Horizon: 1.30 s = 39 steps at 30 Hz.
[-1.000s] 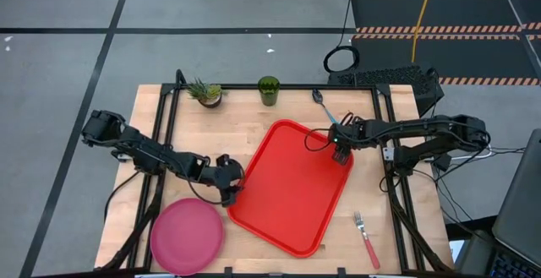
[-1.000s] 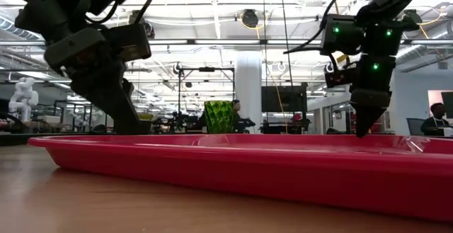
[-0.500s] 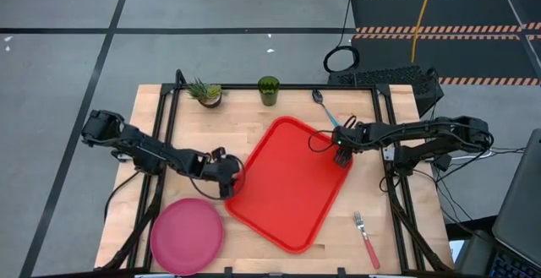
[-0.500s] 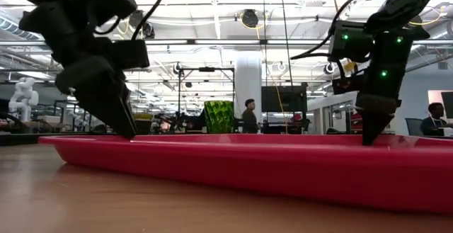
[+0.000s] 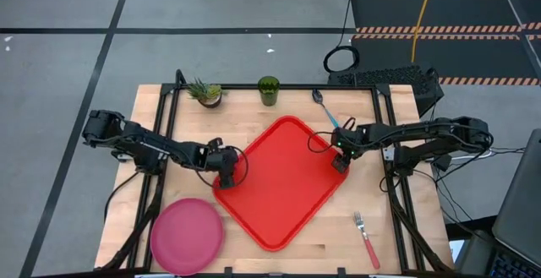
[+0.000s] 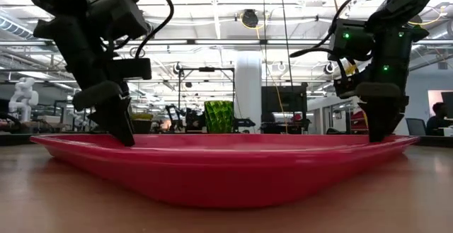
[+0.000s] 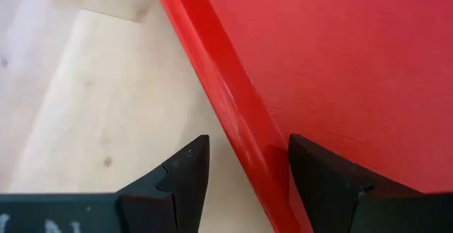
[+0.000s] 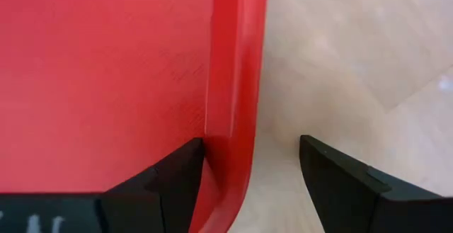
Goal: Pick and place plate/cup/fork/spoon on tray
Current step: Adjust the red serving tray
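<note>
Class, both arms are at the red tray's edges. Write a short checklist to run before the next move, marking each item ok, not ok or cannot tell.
1. Left gripper straddles the tray rim, one finger either side: ok.
2. Right gripper straddles the opposite rim: ok.
3. Fingers actually clamped on the rim: not ok; the right wrist view shows a gap beside the rim.
4. Tray inside bare, ready for loading: ok.
5. Plate, cup, spoon and fork on the tray: not ok, all lie on the table outside it.
6. Tray lying flat on the table: cannot tell; in the low view its ends look raised.
</note>
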Motion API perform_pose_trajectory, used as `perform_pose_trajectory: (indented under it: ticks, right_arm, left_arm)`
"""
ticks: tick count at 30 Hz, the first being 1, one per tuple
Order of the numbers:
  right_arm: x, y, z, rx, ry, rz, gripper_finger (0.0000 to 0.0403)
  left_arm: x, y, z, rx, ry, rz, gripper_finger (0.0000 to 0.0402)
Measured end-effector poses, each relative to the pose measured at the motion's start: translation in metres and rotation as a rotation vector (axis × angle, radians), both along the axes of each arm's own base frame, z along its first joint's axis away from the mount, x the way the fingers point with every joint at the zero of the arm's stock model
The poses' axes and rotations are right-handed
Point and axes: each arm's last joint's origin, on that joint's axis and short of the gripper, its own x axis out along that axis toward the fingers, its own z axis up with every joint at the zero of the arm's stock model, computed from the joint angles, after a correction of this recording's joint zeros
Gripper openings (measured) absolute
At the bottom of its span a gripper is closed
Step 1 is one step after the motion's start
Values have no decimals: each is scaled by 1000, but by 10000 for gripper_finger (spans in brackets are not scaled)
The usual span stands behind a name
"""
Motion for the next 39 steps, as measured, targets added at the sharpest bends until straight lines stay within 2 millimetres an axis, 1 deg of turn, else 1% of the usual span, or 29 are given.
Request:
perform_pose_trajectory:
  ticks: [5, 11, 23, 28, 33, 39]
  right_arm:
    - [-1, 8, 0, 26, 25, 20, 224]
    - [-1, 19, -1, 28, 34, 61, 224]
    - [1, 44, 0, 44, 25, 64, 224]
    - [2, 59, 0, 57, 1, 53, 224]
    - [6, 74, 7, 79, -20, 31, 224]
    - [16, 94, 23, 107, -91, 50, 224]
  left_arm:
    - [-1, 13, 0, 64, 32, 24, 196]
    - [-1, 25, 0, 95, 36, 60, 196]
    - [-3, 44, 1, 179, 38, 173, 196]
    - [-1, 50, 3, 180, 1, 204, 196]
    - [2, 52, 4, 180, -30, 212, 196]
    - [2, 52, 4, 165, -30, 203, 196]
